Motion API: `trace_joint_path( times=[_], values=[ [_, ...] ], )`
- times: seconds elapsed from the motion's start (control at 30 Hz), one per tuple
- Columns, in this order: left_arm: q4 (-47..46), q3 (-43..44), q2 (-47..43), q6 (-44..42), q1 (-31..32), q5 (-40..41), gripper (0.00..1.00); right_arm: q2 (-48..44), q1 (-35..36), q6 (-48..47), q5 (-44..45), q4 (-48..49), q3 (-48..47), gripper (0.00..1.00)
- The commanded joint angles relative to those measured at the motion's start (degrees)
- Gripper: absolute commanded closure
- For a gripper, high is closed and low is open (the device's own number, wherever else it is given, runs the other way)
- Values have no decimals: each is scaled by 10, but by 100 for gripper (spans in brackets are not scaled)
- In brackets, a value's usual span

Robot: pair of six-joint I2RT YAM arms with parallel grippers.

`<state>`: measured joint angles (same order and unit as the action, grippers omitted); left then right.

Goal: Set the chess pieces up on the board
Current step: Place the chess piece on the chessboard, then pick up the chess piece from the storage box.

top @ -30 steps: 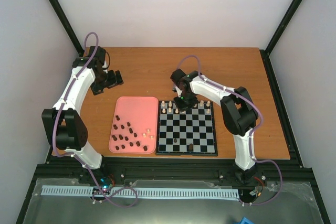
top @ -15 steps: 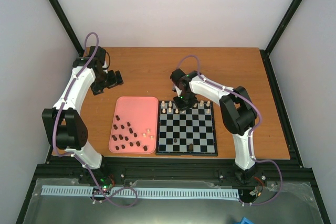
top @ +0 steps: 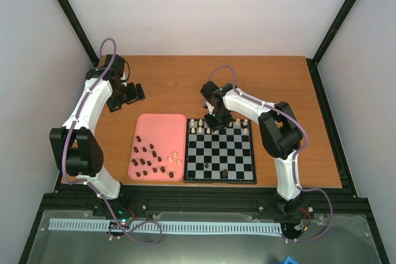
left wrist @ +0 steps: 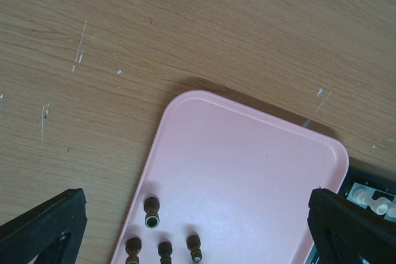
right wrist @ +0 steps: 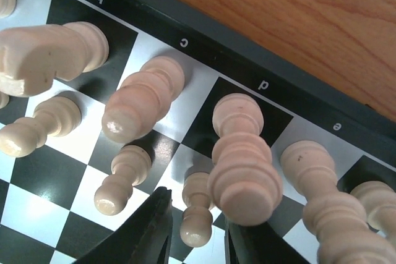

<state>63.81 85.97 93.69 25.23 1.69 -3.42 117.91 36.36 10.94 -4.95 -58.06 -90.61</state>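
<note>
- Right gripper, bottom centre of the right wrist view: jaws parted only narrowly, straddling a cream pawn that stood in the second row. A sliver of board showed on each side of the pawn, so I judged it not clamped. Contact lower down could not be seen.
- Risk 1: a pad dragging on the pawn as the gripper lifts would tip it or pull it off its square.
- Risk 2: the neighbouring pawn sat just left of the left finger, and the tall cream piece overlapped the right finger in frame. Opening wider or drifting sideways would likely knock one, and a fall could take down others in that crowded row.
- The bishop-like piece and the knight stood further toward the upper left, on the row just inside the board border.
- Top view: the cream pieces lined the board's upper edge, with two dark pieces near its lower edge.
- Most of the dark set lay on the pink tray, left of the board, so much of the setup was not yet done.
- Left gripper: wide open and empty, hovering over the bare table just beyond the tray's upper-left corner, well apart from the board.
</note>
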Motion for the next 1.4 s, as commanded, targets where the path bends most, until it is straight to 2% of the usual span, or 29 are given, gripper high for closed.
trace_joint_path(
  times=[0.0, 0.37, 0.8, 1.1, 1.37],
  values=[
    [-3, 20, 1, -6, -2, 3, 0, -36, -3, 5, -4, -9, -11, 73],
    [-5, 8, -9, -4, -3, 3, 0, -122, 56, 25, -22, -29, -18, 56],
    [-4, 6, -26, -4, -3, -2, 0, 69, 205, -18, -71, -54, -230, 55],
    [-7, -4, -34, -4, -2, -7, 0, 124, 227, -20, -59, -74, -230, 56],
    [-10, -9, -33, -4, -2, -8, 0, 135, 228, -20, -63, -70, -212, 58]
  ],
)
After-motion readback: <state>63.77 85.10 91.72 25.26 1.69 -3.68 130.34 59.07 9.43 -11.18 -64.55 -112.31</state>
